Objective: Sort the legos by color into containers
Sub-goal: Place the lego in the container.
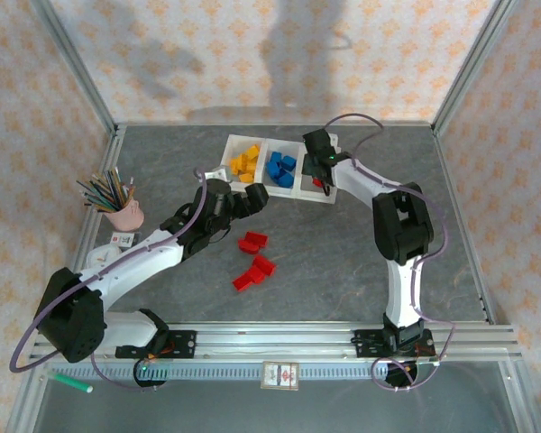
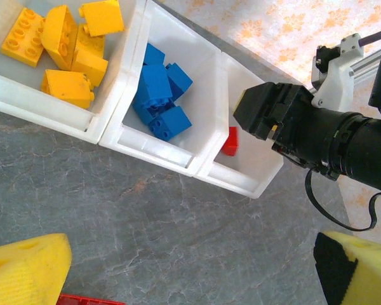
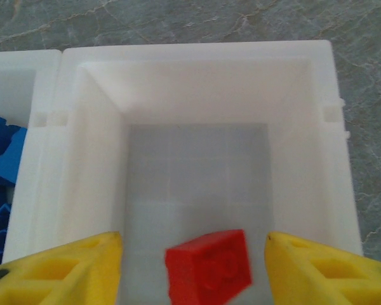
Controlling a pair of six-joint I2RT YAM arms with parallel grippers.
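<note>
Right hand (image 1: 321, 164) is open and sits over the right compartment of the tray (image 2: 108, 130). Its yellow pads (image 3: 63, 267) are spread, with a clear gap on each side of one red brick (image 3: 209, 267) that lies between them and touches neither. That brick is inside the right compartment. It rests on the floor of it.

Left hand (image 1: 254, 196) is open too, its yellow pads (image 2: 25, 273) wide apart. It hangs over the desk (image 1: 343, 253) just in front of the tray's near edge, roughly between the left and middle compartments. In the left wrist view, the edge of another red piece (image 2: 82, 298) shows at the bottom of the frame by the left pad.

The tray is at the far side of the desk, three compartments in a row. The left compartment holds the yellow bricks (image 2: 63, 44), about five of them piled. The middle holds the blue bricks (image 2: 159, 95), several clumped together. The right has the single red one.

A group of loose red bricks (image 1: 254, 262) lies on the desk nearer the arms, well apart from the tray, between the two arms and closer to the left one. A pink cup (image 1: 126, 215) full of pencils (image 1: 104, 191) stands upright at the left side of the desk, beside the left arm.
</note>
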